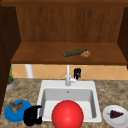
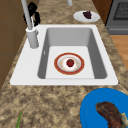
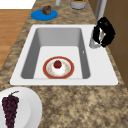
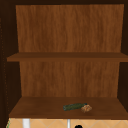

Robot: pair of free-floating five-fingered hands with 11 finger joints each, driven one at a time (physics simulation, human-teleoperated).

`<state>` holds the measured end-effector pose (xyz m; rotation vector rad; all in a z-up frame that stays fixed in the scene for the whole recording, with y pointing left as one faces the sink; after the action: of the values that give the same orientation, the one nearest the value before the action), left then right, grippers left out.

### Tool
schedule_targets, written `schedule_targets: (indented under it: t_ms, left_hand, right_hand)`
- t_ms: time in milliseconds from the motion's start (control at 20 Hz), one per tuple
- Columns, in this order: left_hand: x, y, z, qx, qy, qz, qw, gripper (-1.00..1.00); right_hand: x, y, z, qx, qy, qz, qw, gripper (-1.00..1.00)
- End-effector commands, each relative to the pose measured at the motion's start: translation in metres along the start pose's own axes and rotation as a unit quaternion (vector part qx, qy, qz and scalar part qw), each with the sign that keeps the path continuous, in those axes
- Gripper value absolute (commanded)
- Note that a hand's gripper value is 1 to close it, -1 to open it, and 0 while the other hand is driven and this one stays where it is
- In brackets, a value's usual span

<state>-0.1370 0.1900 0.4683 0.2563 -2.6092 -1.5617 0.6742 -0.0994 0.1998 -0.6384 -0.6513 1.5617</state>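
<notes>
Where the counter comes closest in the front view, the left hand (image 1: 32,116) hangs low between a blue plate (image 1: 10,115) bearing a brown piece of meat (image 1: 16,106) and the white sink (image 3: 62,81). Whether it grips anything I cannot tell. Just to its right a large red round shape (image 1: 67,115) sits over the sink's front edge; what it is I cannot tell. Well off to the right lies a white plate (image 1: 110,121) with a bunch of dark grapes (image 3: 10,107).

Down in the basin, below and forward of the right hand's fingers, a red-rimmed plate (image 3: 46,72) lies flat with a small red fruit (image 3: 57,64) at its middle.

Behind the basin the right hand (image 3: 106,30) is at the faucet (image 2: 32,37), its fingers open beside it, above the base. No water shows at the spout, so I judge the faucet not yet grasped or turned on.

Farther back and above those fingers, a wooden shelf (image 1: 37,56) carries a cucumber (image 1: 73,52) touching a small brown lump (image 1: 85,54).
</notes>
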Motion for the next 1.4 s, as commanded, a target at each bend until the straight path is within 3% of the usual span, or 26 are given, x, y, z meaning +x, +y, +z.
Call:
schedule_targets:
  t_ms: [0,100,350,600,800,950,1300,1350]
  left_hand:
    - [0.000,0.000,0.000,0.000,0.000,0.000,1.0000,0.00]
    - [0.000,0.000,0.000,0.000,0.000,0.000,1.0000,0.00]
    - [0.000,0.000,0.000,0.000,0.000,0.000,1.0000,0.00]
    - [0.000,0.000,0.000,0.000,0.000,0.000,1.0000,0.00]
    - [0.000,0.000,0.000,0.000,0.000,0.000,1.0000,0.00]
    - [0.000,0.000,0.000,0.000,0.000,0.000,1.0000,0.00]
    - [0.000,0.000,0.000,0.000,0.000,0.000,1.0000,0.00]
    - [0.000,0.000,0.000,0.000,0.000,0.000,1.0000,0.00]
  right_hand:
    - [0.004,-0.002,-0.001,-0.003,-0.038,-0.023,0.9990,1.00]
    - [0.023,-0.002,-0.010,-0.010,-0.017,0.004,0.9998,1.00]
    - [0.041,-0.004,-0.012,-0.023,0.045,0.007,0.9987,1.00]
    - [0.056,-0.008,-0.012,-0.023,0.122,0.019,0.9921,1.00]
    - [0.070,-0.008,-0.015,-0.024,0.185,0.033,0.9819,1.00]
    - [0.082,-0.007,-0.019,-0.027,0.234,0.049,0.9705,1.00]
    - [0.096,-0.006,-0.029,-0.029,0.319,0.046,0.9462,1.00]
    - [0.096,-0.006,-0.030,-0.029,0.321,0.045,0.9456,1.00]
